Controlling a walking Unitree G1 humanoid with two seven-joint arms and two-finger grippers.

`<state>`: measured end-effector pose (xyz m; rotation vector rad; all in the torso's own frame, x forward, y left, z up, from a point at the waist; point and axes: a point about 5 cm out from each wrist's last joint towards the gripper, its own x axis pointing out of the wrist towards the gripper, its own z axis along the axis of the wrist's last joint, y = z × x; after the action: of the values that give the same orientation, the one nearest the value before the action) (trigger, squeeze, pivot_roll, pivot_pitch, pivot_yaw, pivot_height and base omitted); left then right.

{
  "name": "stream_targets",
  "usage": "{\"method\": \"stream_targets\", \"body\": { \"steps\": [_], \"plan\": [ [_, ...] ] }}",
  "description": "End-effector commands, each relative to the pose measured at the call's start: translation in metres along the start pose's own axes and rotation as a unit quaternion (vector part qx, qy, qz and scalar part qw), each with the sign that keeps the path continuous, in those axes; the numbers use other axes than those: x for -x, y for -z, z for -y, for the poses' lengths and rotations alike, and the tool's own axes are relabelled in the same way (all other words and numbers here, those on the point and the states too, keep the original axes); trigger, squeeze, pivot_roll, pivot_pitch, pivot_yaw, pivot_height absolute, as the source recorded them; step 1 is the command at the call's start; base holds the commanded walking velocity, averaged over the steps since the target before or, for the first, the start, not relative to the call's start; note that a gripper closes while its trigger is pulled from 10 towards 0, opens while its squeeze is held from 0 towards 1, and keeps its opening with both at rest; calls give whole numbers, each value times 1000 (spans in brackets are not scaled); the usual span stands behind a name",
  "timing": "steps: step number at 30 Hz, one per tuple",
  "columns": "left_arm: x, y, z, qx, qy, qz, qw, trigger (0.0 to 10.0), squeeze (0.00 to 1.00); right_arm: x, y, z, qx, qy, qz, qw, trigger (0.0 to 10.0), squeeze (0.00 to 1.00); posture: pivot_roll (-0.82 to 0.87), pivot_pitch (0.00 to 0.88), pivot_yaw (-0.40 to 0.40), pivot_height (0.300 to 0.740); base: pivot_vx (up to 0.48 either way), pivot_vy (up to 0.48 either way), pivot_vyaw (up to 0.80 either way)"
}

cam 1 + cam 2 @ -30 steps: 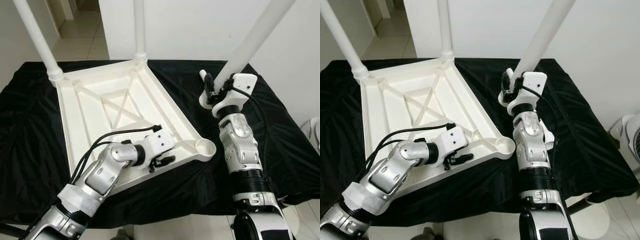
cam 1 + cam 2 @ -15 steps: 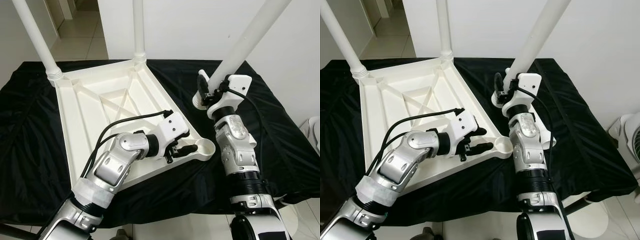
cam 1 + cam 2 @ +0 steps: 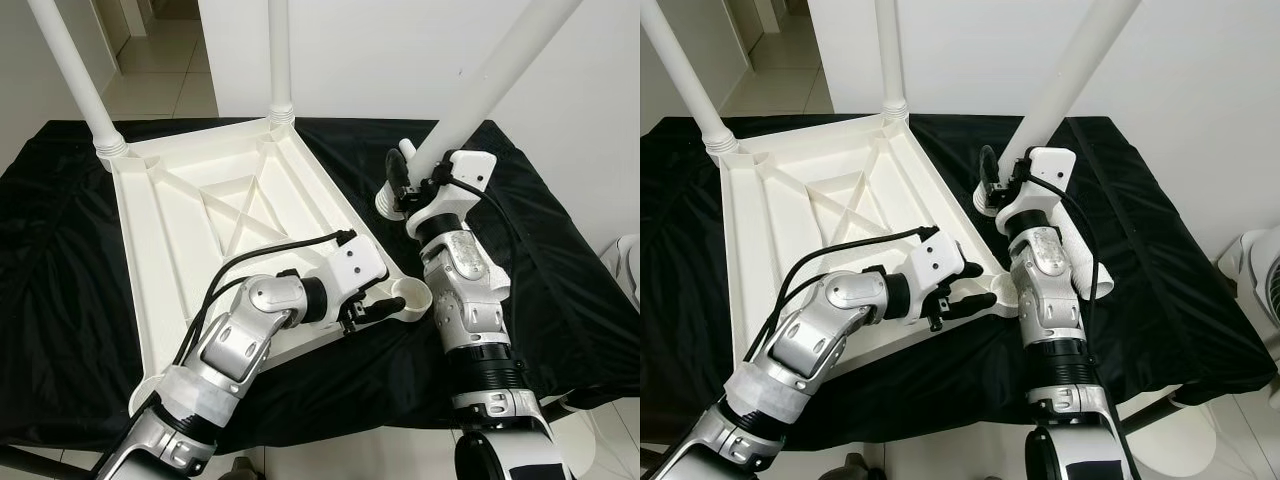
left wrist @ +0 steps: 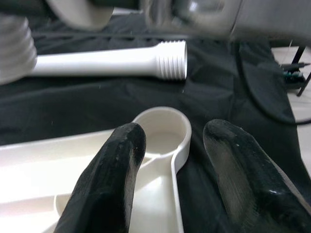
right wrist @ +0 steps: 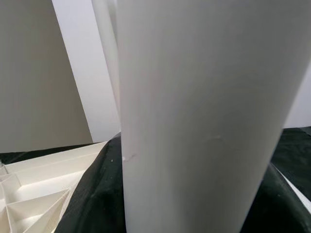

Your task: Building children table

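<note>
Tabletop (image 3: 190, 235): lying upside down on the black cloth (image 3: 60, 290) covering the counter, ribbed underside facing up.
Fitted legs (image 3: 75, 75): standing upright in the two far corner sockets, one at the far left corner, one at the far right corner.
Socket (image 3: 412, 297): sitting open at the near right corner of the tabletop, holding no leg.
Left gripper (image 3: 378, 309): reaching over the near right edge of the tabletop, just beside the socket; fingers (image 4: 114, 174) spread apart, straddling the rim next to the socket, gripping nothing.
Right gripper (image 3: 400, 175): raised above the cloth, beyond and to the right of the socket; clamped on the lower end of the held leg.
Held leg (image 3: 490, 75): tilting up and to the right, out past the top of the head views, threaded end pointing down, hanging clear of the socket.
Spare leg (image 4: 104, 60): lying flat on the cloth just beyond the socket, threaded end toward the right arm, partly hidden behind that arm in the head views.
</note>
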<state>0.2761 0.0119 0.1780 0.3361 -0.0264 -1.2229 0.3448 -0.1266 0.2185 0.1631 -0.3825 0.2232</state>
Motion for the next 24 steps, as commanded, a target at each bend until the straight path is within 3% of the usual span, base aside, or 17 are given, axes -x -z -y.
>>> {"method": "stream_targets", "body": {
  "steps": [1,14,24],
  "plan": [
    [-3,7,-1,3,-59,-5,998,10000,0,4,0,0,-2,1,1,1000,10000,0,113,40,-12,740,0,0,0],
    [-9,21,2,8,-52,-25,998,10000,0,14,9,4,26,5,-20,999,10000,0,91,29,-14,740,0,0,0],
    [-22,34,4,27,-57,-57,996,10000,0,33,14,6,40,17,-36,998,10000,0,48,35,6,740,0,0,0]
  ]
}}
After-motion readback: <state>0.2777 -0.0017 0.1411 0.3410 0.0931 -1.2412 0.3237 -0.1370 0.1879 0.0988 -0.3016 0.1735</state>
